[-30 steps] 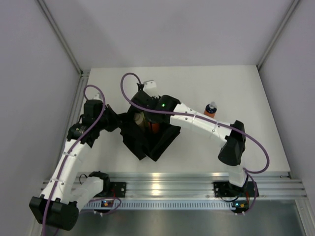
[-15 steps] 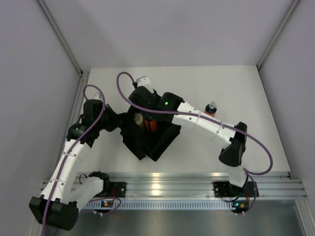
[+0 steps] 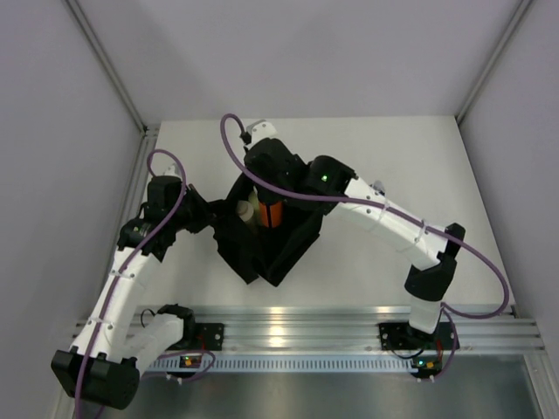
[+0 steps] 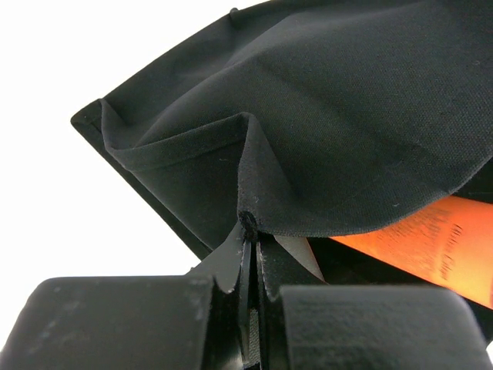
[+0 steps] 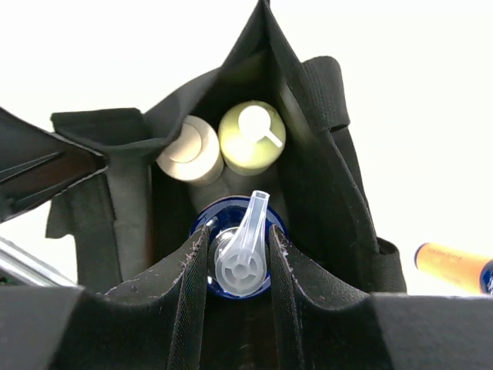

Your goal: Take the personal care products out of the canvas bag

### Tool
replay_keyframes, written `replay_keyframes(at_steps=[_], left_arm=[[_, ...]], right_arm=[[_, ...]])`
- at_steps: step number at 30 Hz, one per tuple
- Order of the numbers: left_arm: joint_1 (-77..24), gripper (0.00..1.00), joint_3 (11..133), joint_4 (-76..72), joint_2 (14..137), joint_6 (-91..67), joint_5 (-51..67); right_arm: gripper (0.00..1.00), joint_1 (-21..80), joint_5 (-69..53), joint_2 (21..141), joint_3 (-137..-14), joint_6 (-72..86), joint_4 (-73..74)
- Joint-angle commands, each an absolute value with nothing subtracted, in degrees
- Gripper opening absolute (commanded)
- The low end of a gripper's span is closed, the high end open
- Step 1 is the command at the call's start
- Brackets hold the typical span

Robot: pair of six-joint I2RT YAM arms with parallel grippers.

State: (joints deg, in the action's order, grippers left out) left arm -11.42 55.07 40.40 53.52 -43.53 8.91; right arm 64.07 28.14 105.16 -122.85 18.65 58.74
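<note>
The black canvas bag [image 3: 278, 249] stands open at the table's middle. My left gripper [image 3: 208, 218] is shut on its left rim, and the left wrist view shows the fabric fold [image 4: 248, 220] pinched between the jaws. My right gripper [image 5: 239, 250] reaches into the bag [image 5: 327, 162] from above, its fingers closed on the white pump cap of an orange bottle with a dark-blue top [image 5: 223, 231]; that bottle [image 3: 272, 212] stands upright in the bag's mouth. A beige bottle [image 5: 190, 150] and a pale yellow-green bottle [image 5: 252, 137] stand deeper inside. Another orange bottle [image 5: 453, 267] stands on the table.
White walls enclose the table [image 3: 419, 157] at the back and on both sides. An aluminium rail [image 3: 349, 327] runs along the near edge. My right arm [image 3: 384, 218] stretches across the table's right half and covers the outside bottle in the top view.
My right arm has stretched further back over the bag, and the orange bottle shows higher in the bag's mouth. The bottle on the table is now hidden under the arm. The left arm has not moved.
</note>
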Motion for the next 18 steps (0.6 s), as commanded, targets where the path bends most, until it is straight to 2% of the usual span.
replay_keyframes(at_steps=[1,18], left_arm=[[-12.0,0.00,56.6,42.2,54.3,-42.5,8.6],[-12.0,0.00,56.9,42.4,54.4,-41.9,8.9]], right_arm=[[0.00,65.5,26.6,100.2,-128.0,15.5,56.6],[0.00,65.5,22.5,97.8,-135.8,10.4,56.5]])
